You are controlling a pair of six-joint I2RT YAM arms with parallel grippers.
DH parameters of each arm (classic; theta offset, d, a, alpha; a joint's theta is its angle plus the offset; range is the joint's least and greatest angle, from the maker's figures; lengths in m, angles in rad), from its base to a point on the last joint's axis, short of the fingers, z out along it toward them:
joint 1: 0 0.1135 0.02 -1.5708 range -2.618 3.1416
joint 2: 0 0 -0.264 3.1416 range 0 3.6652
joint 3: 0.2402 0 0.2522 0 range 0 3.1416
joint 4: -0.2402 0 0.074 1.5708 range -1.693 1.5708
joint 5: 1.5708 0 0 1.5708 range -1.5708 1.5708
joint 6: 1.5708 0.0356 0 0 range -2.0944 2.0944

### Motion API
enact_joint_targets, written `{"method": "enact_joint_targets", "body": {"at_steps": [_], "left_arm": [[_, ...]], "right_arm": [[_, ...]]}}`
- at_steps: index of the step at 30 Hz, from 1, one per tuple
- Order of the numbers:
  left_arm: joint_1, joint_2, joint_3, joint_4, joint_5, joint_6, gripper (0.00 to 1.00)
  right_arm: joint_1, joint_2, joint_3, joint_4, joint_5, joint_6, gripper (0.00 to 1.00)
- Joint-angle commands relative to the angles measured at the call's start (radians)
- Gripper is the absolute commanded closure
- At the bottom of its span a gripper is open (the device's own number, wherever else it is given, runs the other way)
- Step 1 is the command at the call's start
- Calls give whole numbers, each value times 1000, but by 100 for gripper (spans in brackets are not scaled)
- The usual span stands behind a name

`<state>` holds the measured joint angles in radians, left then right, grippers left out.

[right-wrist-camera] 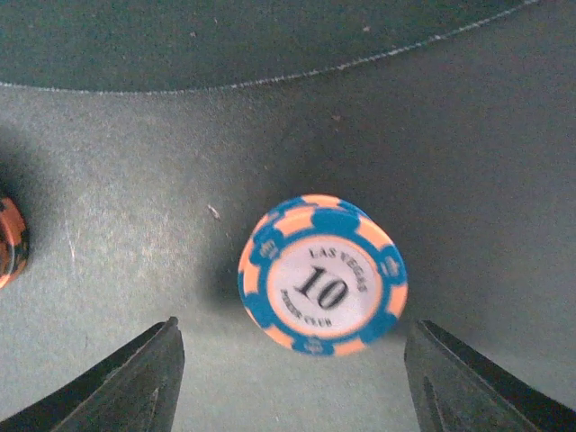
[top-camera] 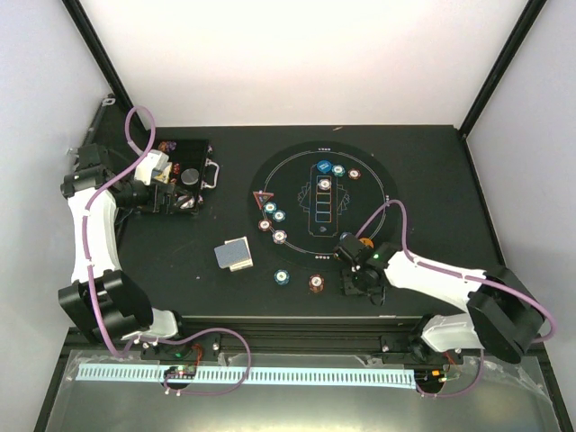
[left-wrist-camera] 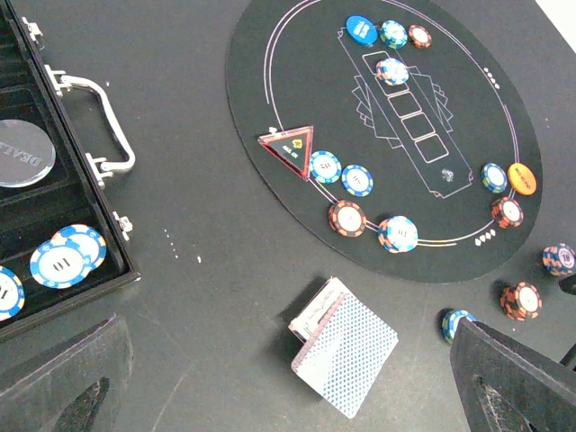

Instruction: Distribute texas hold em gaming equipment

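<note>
A small stack of playing cards, grey-blue patterned backs up and the top card skewed, lies on the black desk, left of centre in the top view. Four striped chips cluster at the left edge of the round mat. At the mat's top lie a blue button, a teal chip and a red-brown chip. An orange button lies at its lower right. The right wrist view shows a blue-and-peach chip marked 10, face up on the desk.

Black hinged case with metal handle lies open just beyond the left fingers' left tip. A round black mat lies ahead of them on the dark table.
</note>
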<state>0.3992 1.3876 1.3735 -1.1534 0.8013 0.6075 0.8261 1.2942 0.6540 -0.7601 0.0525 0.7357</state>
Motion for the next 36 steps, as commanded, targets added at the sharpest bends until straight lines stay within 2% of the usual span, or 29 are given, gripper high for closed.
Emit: {"method": "enact_joint_targets", "body": {"at_steps": [1,10,27,34,36], "left_arm": [[7,-25,19,-8,26,13,1],[7,-21,35,-14,26,14,1],[7,-23,28,-30,30,23,1],[7,-24,30,-30,29,22,1],[7,-25,34,-30,29,21,1]], "right_arm": [[9,51,-7,79,4,12,31],[8,97,-10,82,47,4,44],[6,137,55,30,112,-33,44],[6,148,60,46,98,-44,54],[7,154,54,53,91,-47,61]]}}
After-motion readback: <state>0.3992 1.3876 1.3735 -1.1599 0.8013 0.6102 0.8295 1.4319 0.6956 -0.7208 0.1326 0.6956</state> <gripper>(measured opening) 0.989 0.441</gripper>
